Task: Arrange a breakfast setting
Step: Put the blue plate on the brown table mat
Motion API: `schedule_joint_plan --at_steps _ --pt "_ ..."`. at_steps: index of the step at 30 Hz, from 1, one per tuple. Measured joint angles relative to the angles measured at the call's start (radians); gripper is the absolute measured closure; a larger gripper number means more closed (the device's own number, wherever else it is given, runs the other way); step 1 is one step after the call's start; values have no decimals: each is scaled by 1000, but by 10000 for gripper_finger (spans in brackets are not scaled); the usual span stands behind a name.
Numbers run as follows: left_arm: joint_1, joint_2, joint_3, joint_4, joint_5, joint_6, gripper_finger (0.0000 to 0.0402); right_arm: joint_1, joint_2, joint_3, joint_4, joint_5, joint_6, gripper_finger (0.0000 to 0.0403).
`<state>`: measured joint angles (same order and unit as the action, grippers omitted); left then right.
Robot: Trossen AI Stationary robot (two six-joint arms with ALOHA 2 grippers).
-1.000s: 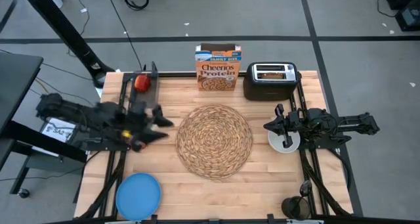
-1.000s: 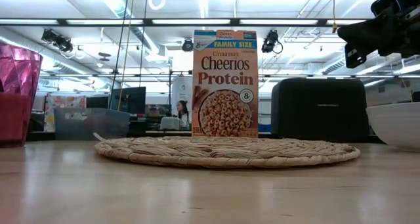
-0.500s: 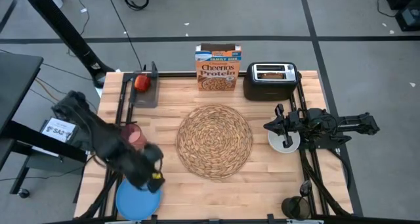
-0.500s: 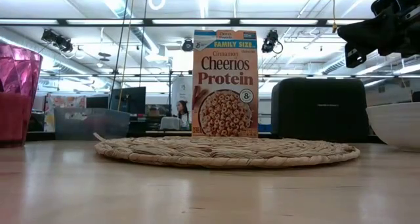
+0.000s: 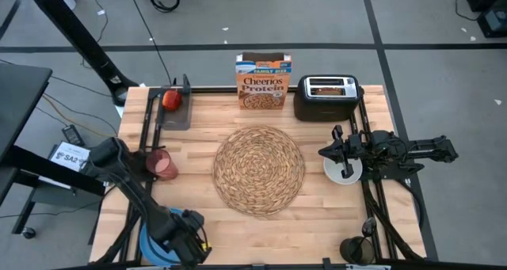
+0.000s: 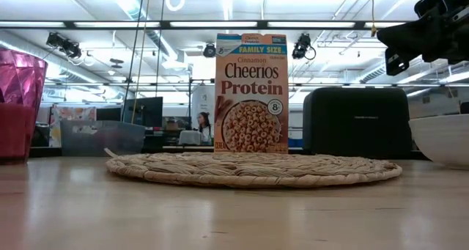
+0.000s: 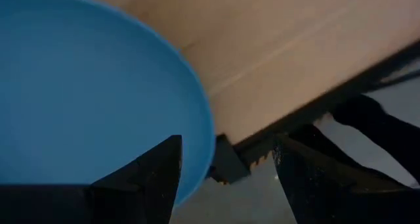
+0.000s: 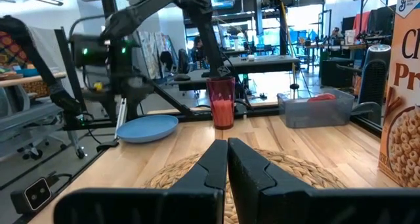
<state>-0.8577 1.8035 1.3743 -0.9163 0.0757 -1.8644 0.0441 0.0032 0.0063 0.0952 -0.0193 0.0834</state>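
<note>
Here one blue plate (image 5: pixel 158 237), one placemat (image 5: pixel 259 170), one cup (image 5: pixel 162 164)

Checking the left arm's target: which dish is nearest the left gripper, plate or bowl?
The blue plate; the left gripper hovers at its edge, while the white bowl sits opposite.

Placemat (image 5: pixel 259 169) lay at the tabletop (image 5: pixel 317 214) centre. Cheerios box (image 5: pixel 263 82) stood at the middle of the far edge, toaster (image 5: pixel 325 97) just right of it, toast slice (image 5: pixel 330 88) in its slot. Apple (image 5: pixel 170 99) sat in a tray (image 5: pixel 173 110) at the far left corner. Cup (image 5: pixel 161 164) stood near the left edge, left of the placemat. Plate (image 5: pixel 155 237) lay at the near left corner, left gripper (image 5: pixel 190 240) over its rim. Bowl (image 5: pixel 342 169) sat by the right edge, right of the placemat, right gripper (image 5: pixel 326 151) above it. Spoon (image 5: pixel 370 225) was by the near right corner.
</note>
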Motion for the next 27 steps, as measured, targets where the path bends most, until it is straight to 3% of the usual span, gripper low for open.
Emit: schedule_joint_plan --at_steps 10,27 --pt "-18 141 0 39 108 -28 177 0 0 0 0 0 0 380" --pt "-47 196 11 62 153 -14 387 0 0 0 1 0 0 380"
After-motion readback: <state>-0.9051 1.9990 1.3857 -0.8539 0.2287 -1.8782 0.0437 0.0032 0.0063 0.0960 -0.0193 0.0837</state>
